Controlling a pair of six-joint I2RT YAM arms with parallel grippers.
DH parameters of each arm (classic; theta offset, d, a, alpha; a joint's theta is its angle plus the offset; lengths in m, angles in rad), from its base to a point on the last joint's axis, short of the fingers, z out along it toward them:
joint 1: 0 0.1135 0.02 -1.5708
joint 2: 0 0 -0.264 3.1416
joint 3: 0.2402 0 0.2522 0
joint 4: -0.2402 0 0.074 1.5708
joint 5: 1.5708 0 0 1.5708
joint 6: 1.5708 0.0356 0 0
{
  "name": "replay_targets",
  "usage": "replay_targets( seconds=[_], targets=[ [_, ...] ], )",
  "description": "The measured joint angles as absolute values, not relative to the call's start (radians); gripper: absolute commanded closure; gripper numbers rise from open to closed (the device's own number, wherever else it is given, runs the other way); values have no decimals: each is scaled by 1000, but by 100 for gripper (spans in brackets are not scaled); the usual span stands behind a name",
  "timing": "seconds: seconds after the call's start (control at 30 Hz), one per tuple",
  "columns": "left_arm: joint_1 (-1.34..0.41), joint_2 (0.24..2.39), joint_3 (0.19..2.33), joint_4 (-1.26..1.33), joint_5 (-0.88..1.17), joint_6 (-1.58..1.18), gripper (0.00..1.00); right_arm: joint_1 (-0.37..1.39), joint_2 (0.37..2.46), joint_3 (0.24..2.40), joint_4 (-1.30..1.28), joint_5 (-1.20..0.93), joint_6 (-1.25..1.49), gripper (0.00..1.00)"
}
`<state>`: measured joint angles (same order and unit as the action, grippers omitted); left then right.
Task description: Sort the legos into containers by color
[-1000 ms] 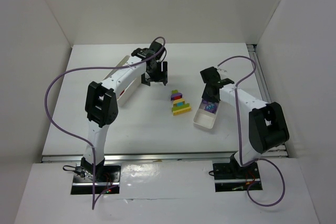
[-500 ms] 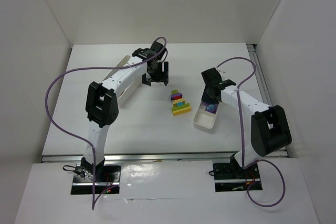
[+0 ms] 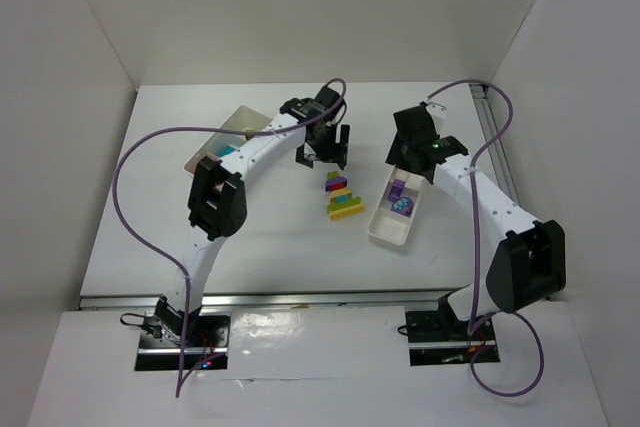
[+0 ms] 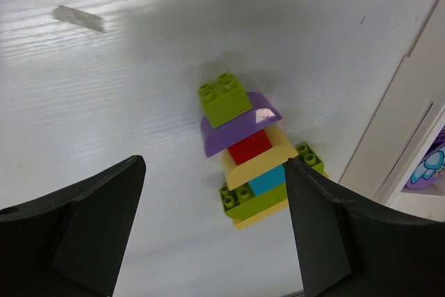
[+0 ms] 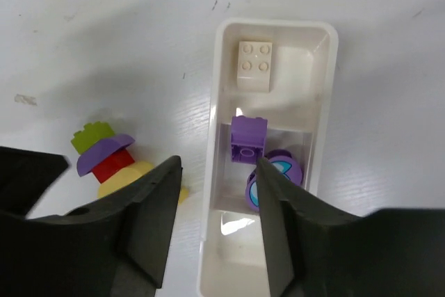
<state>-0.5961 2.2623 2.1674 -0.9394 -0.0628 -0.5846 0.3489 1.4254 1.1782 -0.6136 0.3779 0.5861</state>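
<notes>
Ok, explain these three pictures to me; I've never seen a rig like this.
The left arm and right arm are robots bolted at the near edge of a table. The wide picture comes from a camera above and behind them. The other two come from a camera on each wrist, so the dark shapes at the bottom are that arm's own fingers. On the table lies a joined stack of legos: green, purple, red, yellow, blue. The left gripper hovers open close to it, holding nothing. The right gripper is open above a small white tray, which holds a purple brick, a white brick and a round purple piece. A longer tray sits at the far left.
</notes>
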Motion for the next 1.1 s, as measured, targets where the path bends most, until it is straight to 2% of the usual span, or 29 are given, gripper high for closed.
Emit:
replay_targets(
  seconds=[0.03, 0.1, 0.17, 0.27, 0.47, 0.5, 0.6, 0.87, 0.97, 1.0, 1.03, 1.1],
  targets=[
    [-605, 2284, 2180, -939, -58, -587, 4, 349, 1432, 1190, -612, 379, 585, 38],
    [-620, 2328, 2209, -941, -47, -603, 4, 349, 1446, 1198, -609, 377, 580, 33],
    [-628, 2375, 2234, -942, -47, -615, 9, 349, 1458, 1199, -611, 374, 575, 32],
    [-630, 2418, 2251, -944, -66, -641, 17, 349, 1471, 1199, -611, 368, 568, 32],
    [-630, 2434, 2264, -944, -117, -696, 26, 349, 1472, 1199, -613, 353, 556, 32],
    [-630, 2434, 2265, -942, -118, -710, 33, 349, 1472, 1199, -613, 350, 556, 32],
    [-631, 2441, 2266, -941, -116, -735, 40, 349, 1473, 1199, -613, 341, 552, 32],
    [-638, 2461, 2267, -936, -117, -764, 44, 344, 1480, 1199, -613, 324, 531, 32],
    [-638, 2461, 2266, -938, -118, -765, 42, 342, 1485, 1199, -612, 317, 525, 32],
    [-638, 2461, 2266, -939, -118, -765, 36, 341, 1488, 1199, -612, 316, 525, 32],
    [-638, 2461, 2266, -941, -119, -764, 20, 340, 1489, 1199, -612, 312, 524, 32],
    [-638, 2461, 2266, -948, -125, -762, 9, 335, 1493, 1199, -612, 307, 522, 32]
  ],
)
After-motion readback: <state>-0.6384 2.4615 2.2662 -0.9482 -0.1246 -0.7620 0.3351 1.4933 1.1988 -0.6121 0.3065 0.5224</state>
